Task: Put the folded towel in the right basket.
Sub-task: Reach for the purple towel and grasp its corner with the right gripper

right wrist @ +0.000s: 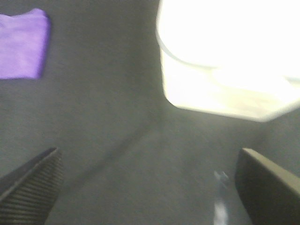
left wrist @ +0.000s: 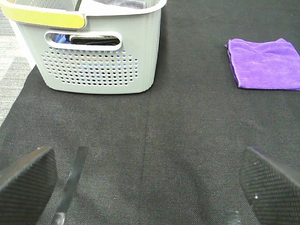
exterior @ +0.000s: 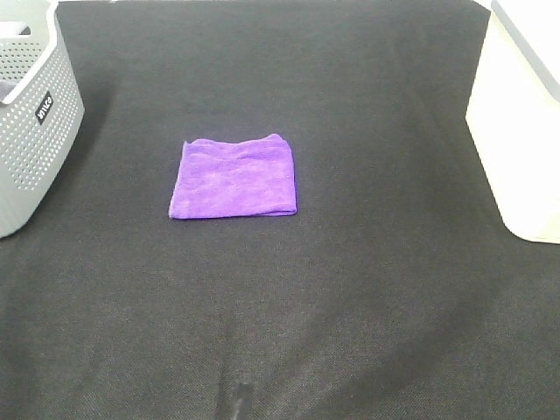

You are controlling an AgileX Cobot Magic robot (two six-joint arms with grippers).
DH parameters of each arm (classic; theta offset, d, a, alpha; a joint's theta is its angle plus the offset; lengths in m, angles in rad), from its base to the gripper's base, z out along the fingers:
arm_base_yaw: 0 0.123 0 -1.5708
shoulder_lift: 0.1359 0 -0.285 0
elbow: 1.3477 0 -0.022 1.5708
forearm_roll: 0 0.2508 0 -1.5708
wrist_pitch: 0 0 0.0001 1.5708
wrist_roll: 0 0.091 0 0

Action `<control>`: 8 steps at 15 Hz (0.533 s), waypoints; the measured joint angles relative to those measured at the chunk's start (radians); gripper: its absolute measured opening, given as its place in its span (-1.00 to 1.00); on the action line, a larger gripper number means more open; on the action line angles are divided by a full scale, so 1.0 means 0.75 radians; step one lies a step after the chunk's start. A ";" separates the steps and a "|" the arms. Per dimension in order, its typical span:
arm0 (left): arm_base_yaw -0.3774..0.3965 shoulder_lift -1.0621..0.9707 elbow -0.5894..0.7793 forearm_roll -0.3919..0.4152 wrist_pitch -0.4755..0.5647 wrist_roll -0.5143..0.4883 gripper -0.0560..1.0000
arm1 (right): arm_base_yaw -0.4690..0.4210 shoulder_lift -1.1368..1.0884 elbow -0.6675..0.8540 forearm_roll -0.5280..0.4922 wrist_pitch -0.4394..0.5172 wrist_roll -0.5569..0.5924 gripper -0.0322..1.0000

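A folded purple towel point(exterior: 234, 178) lies flat on the black cloth, a little left of the middle. It also shows in the left wrist view point(left wrist: 265, 63) and in the right wrist view point(right wrist: 22, 44). The right basket point(exterior: 521, 122) is cream-white and stands at the right edge; the right wrist view shows it blurred and bright point(right wrist: 229, 61). Neither arm shows in the high view. My left gripper point(left wrist: 147, 185) is open and empty above bare cloth, apart from the towel. My right gripper point(right wrist: 150, 187) is open and empty, with the white basket ahead of it.
A grey perforated basket point(exterior: 31, 114) stands at the left edge; the left wrist view point(left wrist: 101, 51) shows dark items inside it and a yellow-green handle. The black cloth point(exterior: 350, 306) covers the whole table.
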 joint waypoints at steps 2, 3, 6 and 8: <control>0.000 0.000 0.000 0.000 0.000 0.000 0.98 | 0.008 0.373 -0.267 0.263 0.012 -0.097 0.91; 0.000 0.000 0.000 0.000 0.000 0.000 0.98 | 0.047 0.532 -0.352 0.375 0.004 -0.136 0.91; 0.000 0.000 0.000 0.000 0.000 0.000 0.98 | 0.271 1.013 -0.628 0.497 -0.019 -0.147 0.91; 0.000 0.000 0.000 0.000 0.000 0.000 0.98 | 0.333 1.311 -0.808 0.573 -0.019 -0.136 0.91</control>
